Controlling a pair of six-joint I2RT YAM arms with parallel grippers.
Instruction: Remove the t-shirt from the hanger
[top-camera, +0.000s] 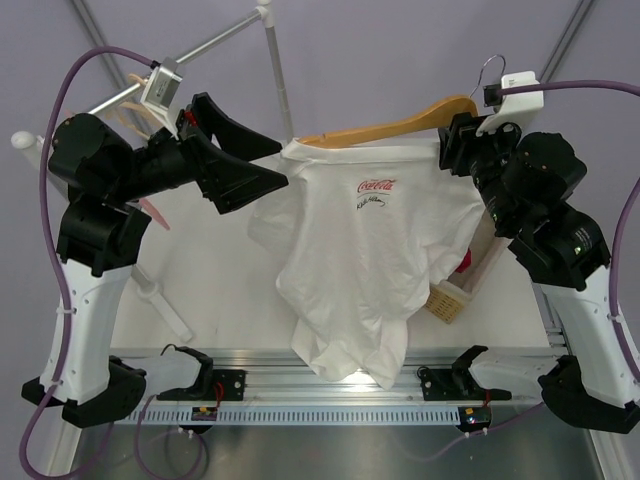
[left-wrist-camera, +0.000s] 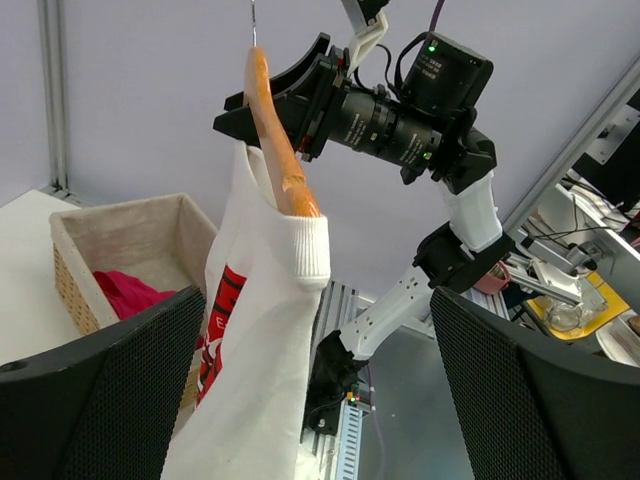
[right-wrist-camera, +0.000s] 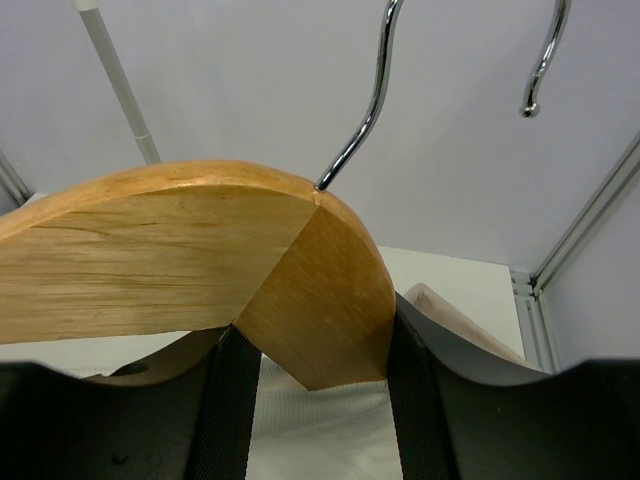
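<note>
**Caught collar sits just right of the open left fingers**

The left gripper (top-camera: 283, 163) hovers empty with its fingers spread wide. Its mouth faces right, toward the top left corner of the white Coca-Cola t-shirt (top-camera: 350, 260). The two are just beside each other, and the top view does not show whether they touch.

The t-shirt hangs in the air above the table (top-camera: 220, 285). Its ribbed collar is stretched from the right gripper to the left tip of the wooden hanger (top-camera: 390, 128), and the rest of that arm shows bare wood. The hanger's long axis runs left to right, climbing toward its metal hook (top-camera: 490, 68).

The right gripper (top-camera: 452, 145) pinches the wood just below the hook, one finger on each face, and holds the hanger aloft.

Both arms look about equally near to the cloth. The collar would likely come free by sliding leftward and down off the tip, along the hanger's axis.
</note>
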